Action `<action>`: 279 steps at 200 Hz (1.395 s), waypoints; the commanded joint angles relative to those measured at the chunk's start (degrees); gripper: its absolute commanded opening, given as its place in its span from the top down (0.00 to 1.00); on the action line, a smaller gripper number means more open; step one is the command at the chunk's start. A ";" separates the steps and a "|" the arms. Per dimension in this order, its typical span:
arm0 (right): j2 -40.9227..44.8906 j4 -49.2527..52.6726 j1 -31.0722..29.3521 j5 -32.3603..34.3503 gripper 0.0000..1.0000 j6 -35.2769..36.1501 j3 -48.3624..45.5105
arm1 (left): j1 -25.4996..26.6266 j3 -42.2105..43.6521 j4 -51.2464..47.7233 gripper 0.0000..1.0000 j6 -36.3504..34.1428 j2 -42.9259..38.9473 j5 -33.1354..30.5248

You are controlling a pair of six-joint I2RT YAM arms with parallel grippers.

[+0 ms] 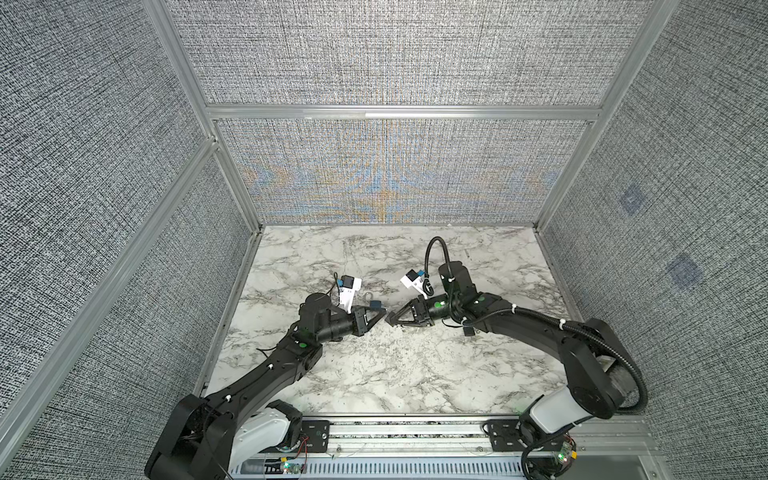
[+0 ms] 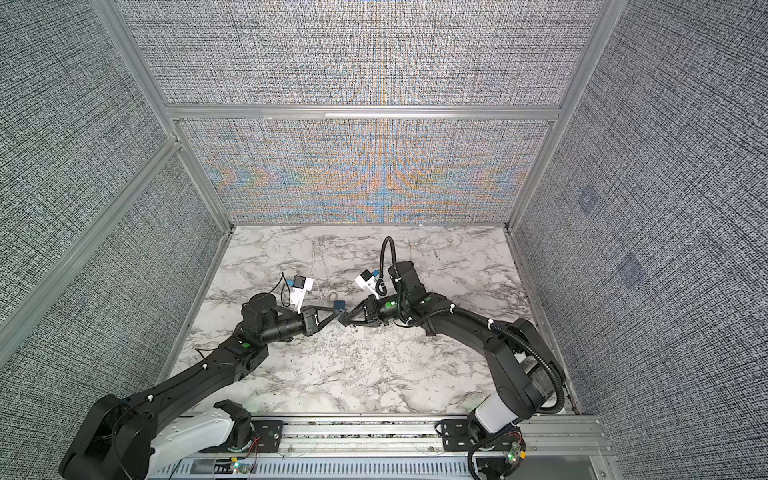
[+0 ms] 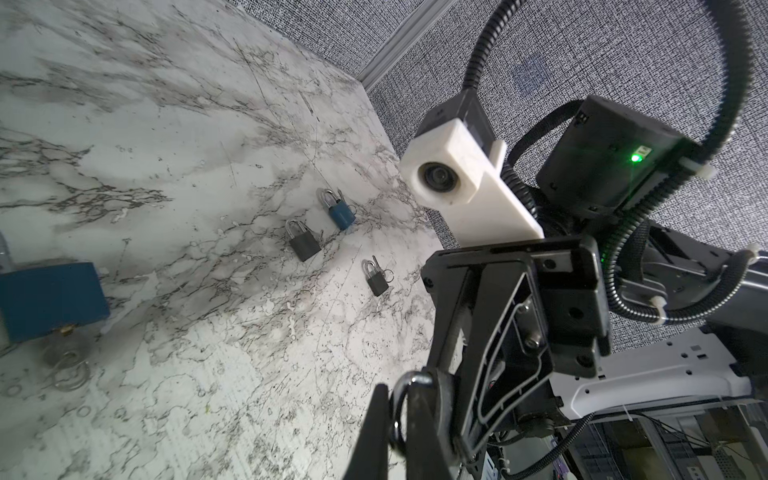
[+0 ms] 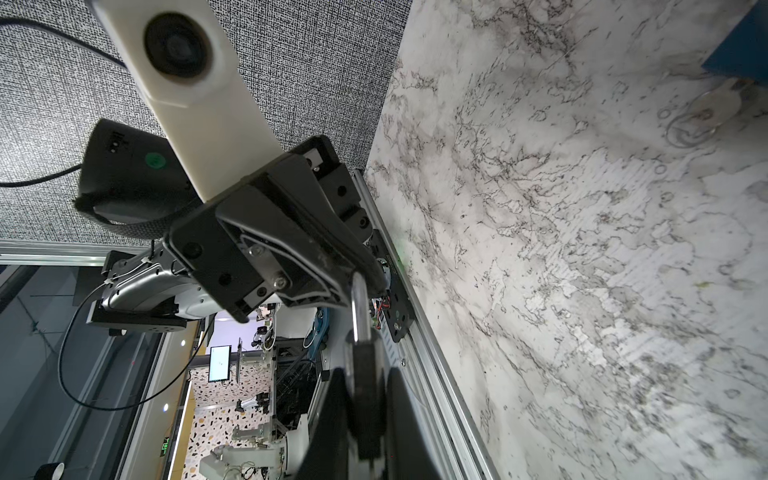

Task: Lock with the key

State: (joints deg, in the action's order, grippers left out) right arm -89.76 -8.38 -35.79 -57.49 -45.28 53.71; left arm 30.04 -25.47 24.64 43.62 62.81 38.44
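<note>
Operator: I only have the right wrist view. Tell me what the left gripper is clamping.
Observer: In the left wrist view the left gripper is shut on a metal loop. It looks like the shackle of the padlock held in your right gripper.
Operator: Now list any other locks I can't see.
Observer: Three lie on the table past the right arm: a grey padlock, a smaller grey one and a blue one.
</note>
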 commanded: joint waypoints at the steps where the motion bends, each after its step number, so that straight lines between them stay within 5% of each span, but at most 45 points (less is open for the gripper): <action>1: -0.33 -12.45 -0.03 6.61 1.00 -1.44 1.39 | 1.69 0.25 -1.11 1.00 -1.00 0.32 13.57; 47: 0.68 -9.11 -0.54 6.65 1.00 1.24 -1.64 | 1.43 -4.28 -5.84 1.00 -2.58 1.57 10.34; 87: 2.79 -8.43 -0.95 6.98 1.00 1.87 -4.88 | 0.67 -7.10 -6.06 0.84 -2.57 4.61 10.17; 192: 4.15 -7.97 -1.04 6.31 1.00 2.53 -5.46 | 0.11 -7.84 -6.27 0.77 -2.83 6.12 10.08; 215: 4.24 -7.95 -1.09 6.19 1.00 2.47 -5.35 | 0.15 -7.84 -6.27 0.80 -2.83 6.36 10.08; 245: 4.49 -7.96 -1.09 6.12 1.00 2.24 -5.15 | 0.04 -7.58 -6.10 1.00 -2.75 6.58 10.33; 279: 4.52 -7.85 -1.07 6.33 1.00 2.19 -5.00 | 0.02 -7.21 -6.18 1.00 -2.71 6.32 10.06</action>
State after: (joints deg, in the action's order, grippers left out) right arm -85.47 -12.62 -36.67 -52.82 -41.74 47.94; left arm 29.74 -32.93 18.02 42.17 69.30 45.36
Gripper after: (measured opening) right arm 0.096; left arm 0.090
